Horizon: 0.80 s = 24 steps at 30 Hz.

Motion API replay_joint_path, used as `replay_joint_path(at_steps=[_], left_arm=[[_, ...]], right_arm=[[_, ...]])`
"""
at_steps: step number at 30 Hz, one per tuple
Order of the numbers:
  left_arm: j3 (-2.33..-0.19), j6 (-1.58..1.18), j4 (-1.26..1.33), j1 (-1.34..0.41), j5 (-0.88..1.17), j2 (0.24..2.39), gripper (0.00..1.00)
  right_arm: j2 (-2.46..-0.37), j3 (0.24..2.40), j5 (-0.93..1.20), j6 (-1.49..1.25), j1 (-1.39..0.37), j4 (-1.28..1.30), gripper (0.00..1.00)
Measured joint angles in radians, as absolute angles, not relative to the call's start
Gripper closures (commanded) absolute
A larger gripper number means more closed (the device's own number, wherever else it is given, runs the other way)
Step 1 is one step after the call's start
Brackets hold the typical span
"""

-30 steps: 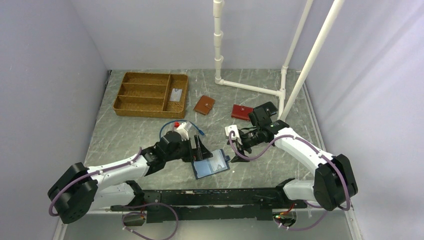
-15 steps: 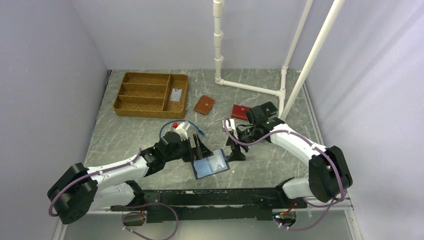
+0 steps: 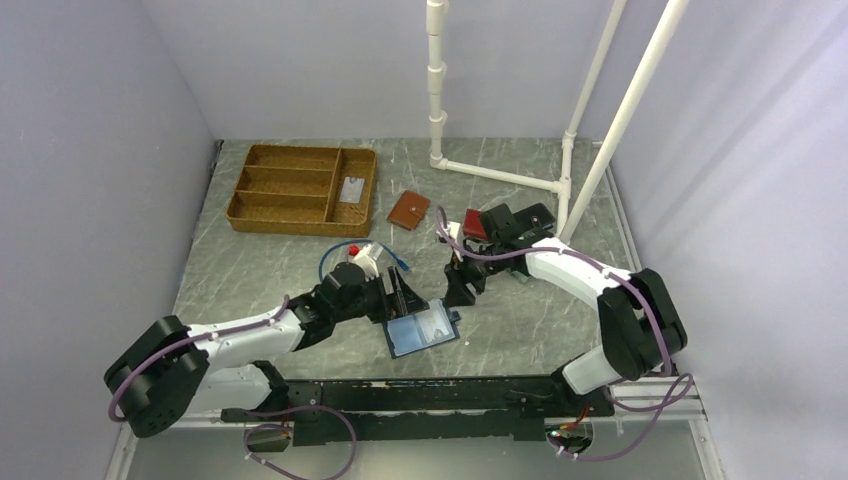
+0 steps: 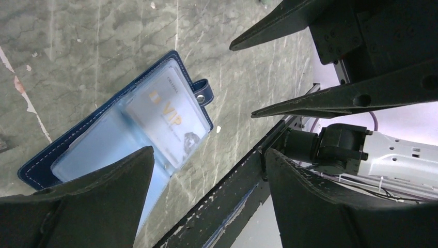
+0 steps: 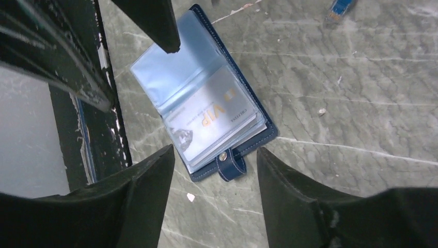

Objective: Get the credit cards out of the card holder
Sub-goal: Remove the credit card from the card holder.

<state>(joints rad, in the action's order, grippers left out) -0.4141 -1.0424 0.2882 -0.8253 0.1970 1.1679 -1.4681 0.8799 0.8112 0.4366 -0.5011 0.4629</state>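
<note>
While both arms hang over it, holder (image 3: 420, 328): navy bifold, lying open and flat on the table (image 3: 250, 270), near centre.
Inside: clear bluish sleeves; white stitching round the navy edge; snap tab with a metal stud on the right edge.
VIP card (image 4: 168, 119): pale, in the top sleeve of the right half; more sleeves stacked under it.
Writing: "VIP" in gold; a small line of print beside it, too small to read; a dark emblem at one corner.
Left gripper (image 3: 398, 300): fingers spread wide, nothing between them, at the holder's left edge.
Right gripper (image 3: 462, 290): fingers spread, nothing between them, just beyond the tab; contact cannot be told.
Top view only: tan wallet (image 3: 408, 209); red wallet (image 3: 475, 222), partly under the right arm; tray (image 3: 300, 188) far left, a pale loose card (image 3: 351, 190) in its right compartment.
Wrist views only: gold lettering, stud, stitching.
</note>
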Motion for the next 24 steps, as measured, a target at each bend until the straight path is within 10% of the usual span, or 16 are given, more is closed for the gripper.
replay_joint_path(at_steps=[24], left_arm=[[-0.443, -1.119, 0.351, -0.826, 0.229, 1.435, 0.45]], right_arm=[[-1.657, 0.933, 0.793, 0.189, -0.533, 0.399, 0.65]])
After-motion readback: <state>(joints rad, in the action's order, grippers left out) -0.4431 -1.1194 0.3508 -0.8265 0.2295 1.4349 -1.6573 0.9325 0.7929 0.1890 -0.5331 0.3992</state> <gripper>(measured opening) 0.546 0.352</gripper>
